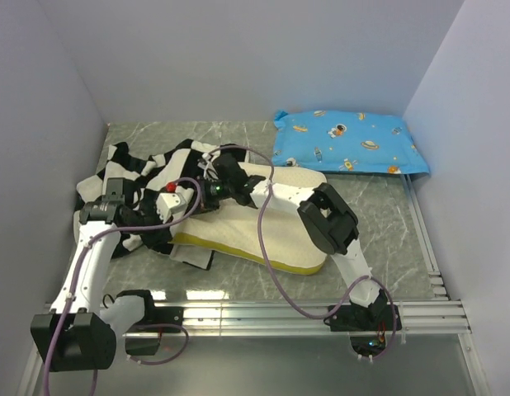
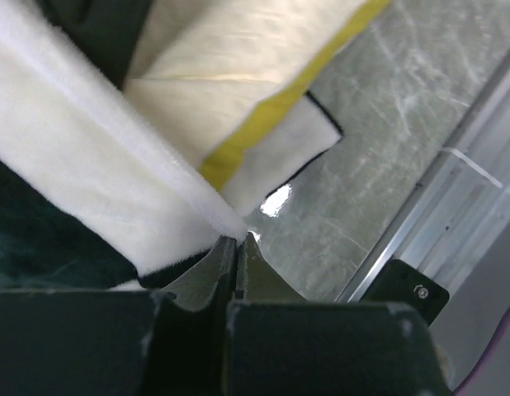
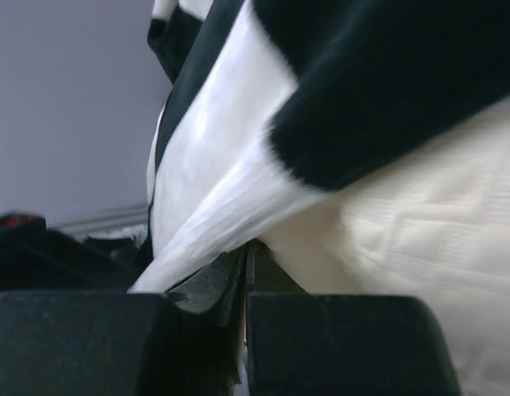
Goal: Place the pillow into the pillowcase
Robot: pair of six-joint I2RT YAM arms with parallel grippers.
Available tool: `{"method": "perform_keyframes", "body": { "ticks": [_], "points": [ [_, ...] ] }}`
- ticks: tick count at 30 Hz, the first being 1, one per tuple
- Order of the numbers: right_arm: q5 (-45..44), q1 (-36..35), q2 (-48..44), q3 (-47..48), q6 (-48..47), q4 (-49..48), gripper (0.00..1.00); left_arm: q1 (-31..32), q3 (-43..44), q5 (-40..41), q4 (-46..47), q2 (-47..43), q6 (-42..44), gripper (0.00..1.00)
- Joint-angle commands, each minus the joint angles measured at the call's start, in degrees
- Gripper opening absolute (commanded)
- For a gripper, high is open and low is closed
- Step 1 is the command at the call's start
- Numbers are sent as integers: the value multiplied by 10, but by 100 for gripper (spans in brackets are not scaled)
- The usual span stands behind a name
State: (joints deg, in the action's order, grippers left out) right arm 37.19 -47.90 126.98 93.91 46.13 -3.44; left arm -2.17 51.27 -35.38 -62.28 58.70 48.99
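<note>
The cream pillow (image 1: 276,231) with yellow piping lies mid-table, its left end under the bunched black-and-white checkered pillowcase (image 1: 144,177). My left gripper (image 1: 182,200) is shut on a white edge of the pillowcase (image 2: 90,181); its tips (image 2: 237,239) pinch the fabric beside the pillow's piped corner (image 2: 230,58). My right gripper (image 1: 204,196) reaches in from the right over the pillow. It is shut (image 3: 245,247) on a white fold of the pillowcase (image 3: 222,148), lifted against the pillow (image 3: 420,231).
A blue cartoon-print pillow (image 1: 350,142) lies at the back right. Aluminium rails run along the near edge (image 1: 304,313) and the right side (image 1: 424,239). Walls close in the left, back and right. The rail also shows in the left wrist view (image 2: 420,223).
</note>
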Motion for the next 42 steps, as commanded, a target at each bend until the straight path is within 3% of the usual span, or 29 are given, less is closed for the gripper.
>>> {"method": "perform_keyframes", "body": {
  "ticks": [1, 5, 7, 11, 12, 15, 18, 20, 24, 25, 29, 30, 32, 37, 42],
  "points": [
    [-54, 40, 7, 24, 59, -87, 0, 12, 32, -80, -112, 7, 58, 0],
    [-42, 47, -2, -9, 152, -183, 0, 57, 35, -115, -37, 24, 27, 0],
    [-35, 48, -9, -18, 196, -229, 0, 85, 40, -130, 50, 51, -45, 0],
    [-4, 52, -31, 0, 146, -185, 0, 86, 47, -152, 159, 115, -130, 2],
    [6, 54, -37, 0, 126, -168, 16, 85, 45, -153, 181, 129, -154, 5],
    [45, 83, -66, -35, 55, -103, 39, 76, 21, -159, 254, 132, -179, 13],
    [82, 124, -108, -95, 5, -58, 51, 71, 2, -155, 277, 122, -174, 20],
    [110, 138, -136, -119, -50, -8, 56, 64, 4, -152, 265, 117, -164, 28],
    [107, 128, -193, -135, -175, 99, 71, 8, 45, -179, 136, 96, -100, 49],
    [92, 120, -204, -140, -207, 134, 73, -19, 65, -181, 113, 92, -87, 58],
    [-66, 38, -249, -129, -414, 207, 77, -91, 97, -183, 37, 72, -80, 70],
    [-114, -13, -253, -127, -441, 210, 79, -108, 104, -188, 30, 70, -92, 71],
    [-211, -50, -242, -122, -490, 209, 81, -163, 128, -215, 2, 70, -98, 72],
    [-310, -115, -178, -78, -526, 213, 84, -275, 175, -269, -64, 87, -85, 75],
    [-415, -154, -87, -30, -580, 216, 88, -338, 198, -308, -121, 114, -45, 77]
  ]
}}
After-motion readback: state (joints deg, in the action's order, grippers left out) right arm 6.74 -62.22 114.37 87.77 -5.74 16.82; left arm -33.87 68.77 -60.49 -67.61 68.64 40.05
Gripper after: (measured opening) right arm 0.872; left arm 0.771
